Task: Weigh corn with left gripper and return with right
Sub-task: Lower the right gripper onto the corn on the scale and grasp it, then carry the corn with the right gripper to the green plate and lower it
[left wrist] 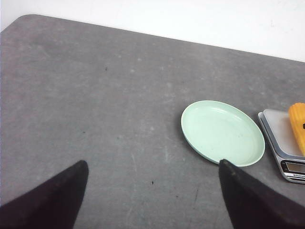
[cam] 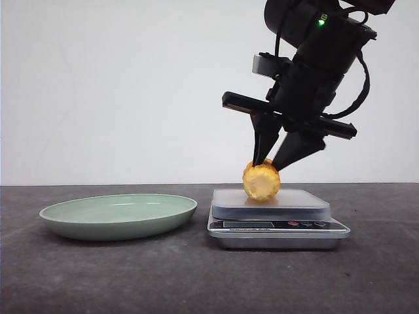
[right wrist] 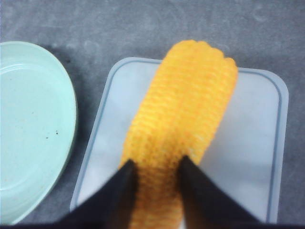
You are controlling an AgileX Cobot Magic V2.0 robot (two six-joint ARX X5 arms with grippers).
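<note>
Corn on scale, right end effector at its upper side, return step in hand.

Item lay on the pale weighing pad of the scale, which stood on the grey worktop just beside an empty green plate. Right end effector had its two dark fingers set either side of the cob near one end, jaws narrowed against its flanks; grip judged as closed on the corn, though firmness could not be confirmed. Left end effector was spread open, holding nothing, well apart from the scale. Handling note: rounded sides would roll, so the pinch wanted to stay square across the cob, the lift straight up clear of the pad, then across and low over the plate before release. Off-centre grip risked the far end drooping.
</note>
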